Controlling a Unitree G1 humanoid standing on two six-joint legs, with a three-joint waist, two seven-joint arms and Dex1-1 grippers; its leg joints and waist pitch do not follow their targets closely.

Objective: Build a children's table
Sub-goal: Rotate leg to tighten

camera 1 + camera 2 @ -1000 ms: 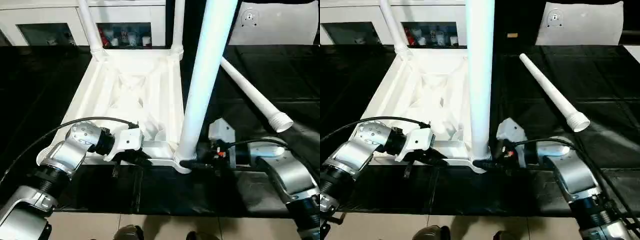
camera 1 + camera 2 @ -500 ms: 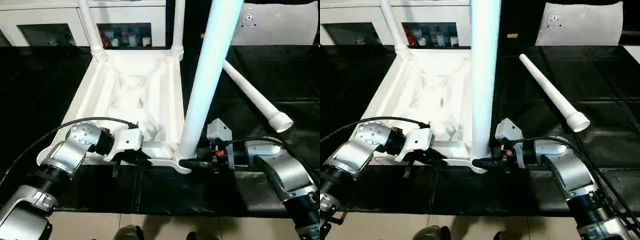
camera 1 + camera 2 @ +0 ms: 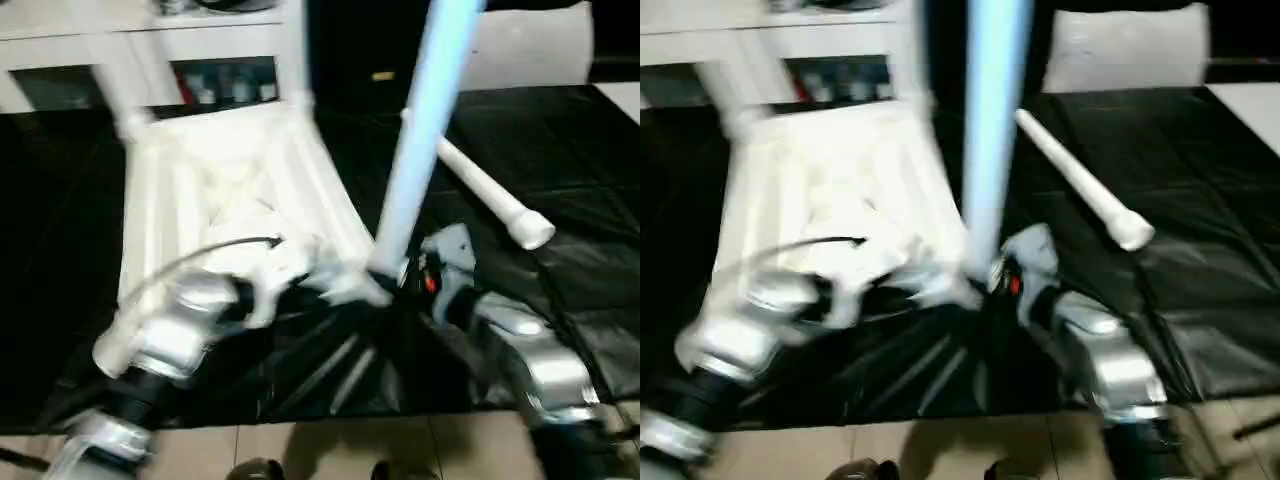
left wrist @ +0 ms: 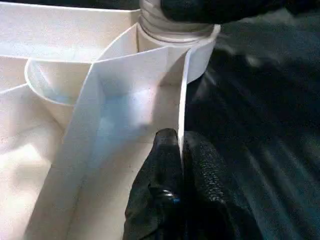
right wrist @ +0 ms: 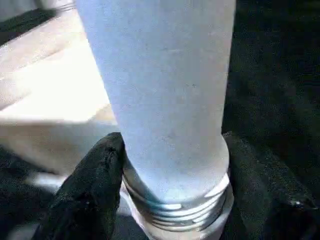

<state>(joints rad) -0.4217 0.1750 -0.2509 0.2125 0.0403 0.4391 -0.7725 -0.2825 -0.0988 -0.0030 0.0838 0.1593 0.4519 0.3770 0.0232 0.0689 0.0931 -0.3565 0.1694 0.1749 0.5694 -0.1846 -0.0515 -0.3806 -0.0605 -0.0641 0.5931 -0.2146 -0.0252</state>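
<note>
The white tabletop [image 3: 230, 190] lies upside down on the black mat, ribs facing up. My left gripper [image 4: 181, 150] is shut on the thin rim wall at the near edge, close to the near right corner socket [image 4: 200, 55]. A white leg [image 3: 420, 130] stands upright in that socket, its threaded end [image 5: 175, 210] partly showing. My right gripper [image 5: 175, 165] is shut on the leg just above the thread, one black finger [image 5: 95, 190] on each side. Two more legs [image 3: 295, 50] rise from the far corners. A loose leg [image 3: 490, 195] lies on the mat to the right.
A white cabinet with glass doors [image 3: 60, 50] stands behind the tabletop. A flat white board [image 3: 530, 50] leans at the back right. The black mat [image 3: 570, 150] ends at tiled floor [image 3: 300, 450] near the bottom, where a shoe tip [image 3: 255, 470] shows.
The whole view has swung and blurred, so the camera moved. My right gripper's fingers have closed in on the upright leg's base. My left gripper keeps its hold on the rim.
</note>
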